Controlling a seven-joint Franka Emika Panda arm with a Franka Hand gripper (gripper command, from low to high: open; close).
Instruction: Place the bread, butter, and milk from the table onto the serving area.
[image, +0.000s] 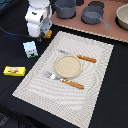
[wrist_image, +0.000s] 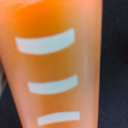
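Pincer: at the far left of the scene, low over the worktop beside the far left corner of the serving area; its white body hides the jaws, so I cannot tell whether they are spread or pinching anything.
Bread: fills the wrist view, an orange loaf with three pale score marks; in the exterior view only an orange sliver shows under the pincer, at the mat's far left corner.
Milk: upright on the worktop, just left of the mat and near the pincer.
Butter: flat on the worktop, left of the mat, nearer than the milk and apart from it.
Serving area: beige woven mat carrying a round tan plate, an orange-handled fork and an orange-handled knife.
Worktop: black.
Board: pinkish-brown, far side, bearing grey pots.
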